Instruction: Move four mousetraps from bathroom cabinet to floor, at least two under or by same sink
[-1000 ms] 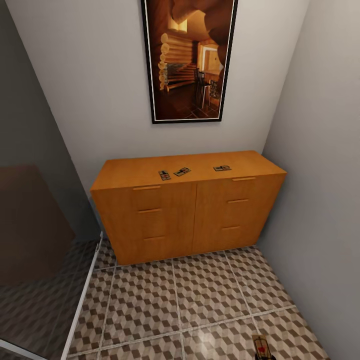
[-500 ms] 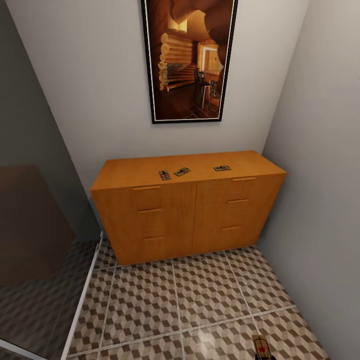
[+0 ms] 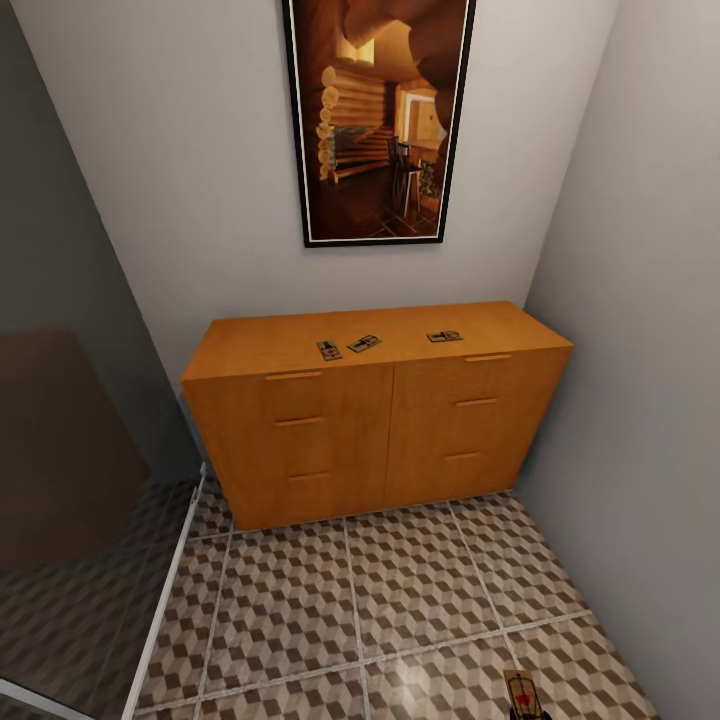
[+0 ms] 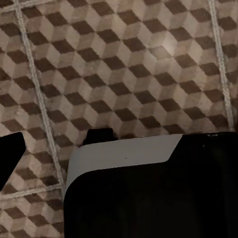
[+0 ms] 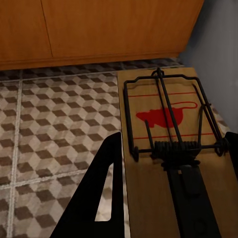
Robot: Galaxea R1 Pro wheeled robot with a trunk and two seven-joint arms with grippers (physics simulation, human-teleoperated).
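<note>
Nothing has moved between the earlier head frames and this one; cabinet, traps and camera sit exactly as they did. I record three mousetraps lying flat on top of the cabinet point(image 3: 375, 400): one point(image 3: 329, 350) and a second point(image 3: 364, 343) close together near the middle, a third point(image 3: 444, 336) well apart toward the right end. All drawers appear closed. The fourth mousetrap point(image 5: 171, 148) is in my right gripper point(image 5: 171, 196), held flat above the bathroom floor point(image 3: 400, 600); in the right wrist view one dark finger point(image 5: 101, 193) runs along one side of the wooden base and a sliver of dark at the opposite edge is probably the other, so I judge the jaws closed across the trap's width, though the contact itself is not plainly visible. The head view catches the same trap at its bottom edge, near the right wall. I judge it is carried level, spring bar up (a sensible precaution against it slipping) on the way to a drop point; no sink is visible from here. The left gripper's opening I cannot tell: the left wrist view gives floor tiles and part of the robot's own dark and white body point(image 4: 148, 193).
</note>
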